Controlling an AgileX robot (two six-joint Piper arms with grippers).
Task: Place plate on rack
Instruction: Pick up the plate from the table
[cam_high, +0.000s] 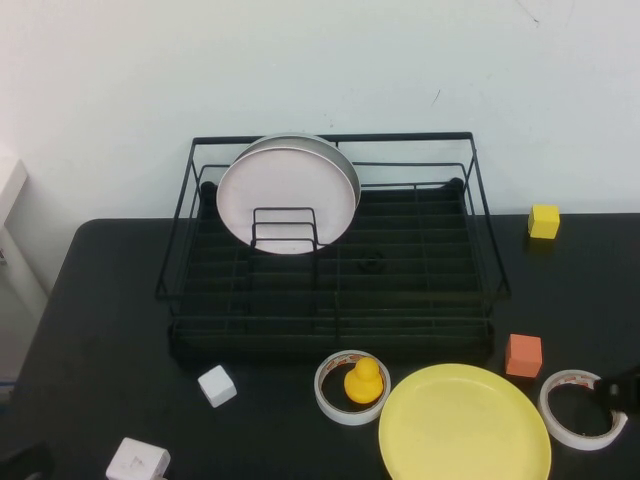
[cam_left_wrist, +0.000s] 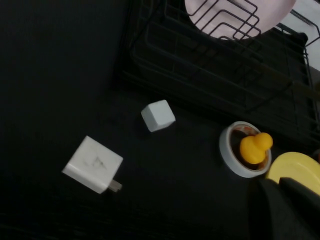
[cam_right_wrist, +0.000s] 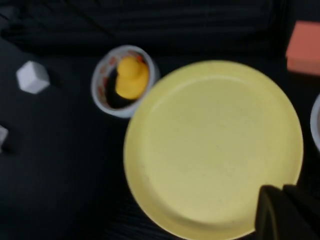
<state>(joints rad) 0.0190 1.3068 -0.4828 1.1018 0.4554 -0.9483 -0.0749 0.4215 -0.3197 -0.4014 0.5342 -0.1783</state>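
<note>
There are three plates: the yellow plate (cam_high: 465, 425) lies flat near the front edge of the table (cam_high: 90, 330), right of the middle, and a white plate (cam_high: 288, 195) and another behind it stand upright in the left back part of the rack (cam_high: 330, 250). The rack is one, in the middle toward the back edge. There are two tape rolls: one roll (cam_high: 350, 387) touches the yellow plate's left side with a duck (cam_high: 363, 380) inside it, the second roll (cam_high: 583, 408) is near the right edge. Two white blocks, a cube (cam_high: 217, 385) and a charger (cam_high: 138, 463), lie toward the front left corner. An orange block (cam_high: 523, 355) sits just behind the plate, a yellow block (cam_high: 544, 221) at the back right.

The rack's right half is open. The left gripper (cam_high: 25, 462) is at the front left corner, and the right gripper (cam_high: 622, 392) is at the right edge beside the second roll. Both are closed.
</note>
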